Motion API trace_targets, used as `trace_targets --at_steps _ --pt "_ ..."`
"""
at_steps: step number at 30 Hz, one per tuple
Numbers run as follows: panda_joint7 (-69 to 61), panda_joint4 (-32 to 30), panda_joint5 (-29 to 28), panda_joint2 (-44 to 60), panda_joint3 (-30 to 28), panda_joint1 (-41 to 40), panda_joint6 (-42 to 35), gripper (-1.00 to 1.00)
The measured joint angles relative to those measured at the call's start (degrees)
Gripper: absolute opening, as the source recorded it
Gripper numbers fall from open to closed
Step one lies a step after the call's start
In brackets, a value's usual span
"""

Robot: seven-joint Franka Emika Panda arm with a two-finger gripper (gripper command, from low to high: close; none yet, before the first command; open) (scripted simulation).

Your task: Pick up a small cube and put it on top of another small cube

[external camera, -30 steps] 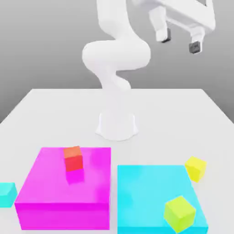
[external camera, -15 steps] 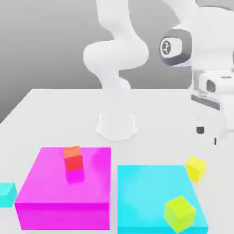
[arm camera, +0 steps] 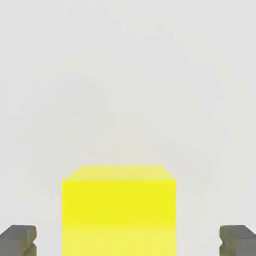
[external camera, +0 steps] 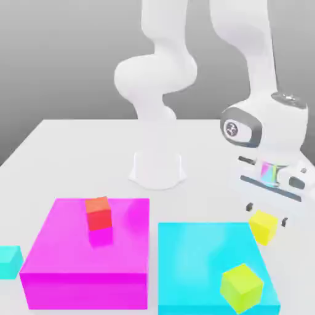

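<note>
- On the exterior view's left, the red-orange cube [external camera: 98,213] sits on the magenta block [external camera: 86,252], unmoved.
- Nearer, the lime cube [external camera: 242,287] rests on the cyan block [external camera: 212,261].
- At the right, the tool [external camera: 267,213] has dropped from high above to straddle the small yellow cube [external camera: 264,226] on the tabletop [external camera: 61,160] beside the cyan block.
- Its fingers [arm camera: 19,240] stand wide, clear of the cube, so closing seems next.
</note>
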Motion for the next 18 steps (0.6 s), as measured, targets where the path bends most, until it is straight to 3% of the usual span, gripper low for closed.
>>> trace_targets --at_steps 1,8,15,18 --pt "0.17 0.17 -0.27 1.08 -0.51 0.44 0.88 -1.0" --pt "0.1 0.14 -0.16 0.89 -0.45 0.42 0.6 -1.0" --pt "-2.84 -2.01 3.7 -11.48 2.01 -1.0 -9.56 -1.0" --pt "-7.84 1.95 5.85 -10.98 1.82 -1.97 -11.99 -1.0"
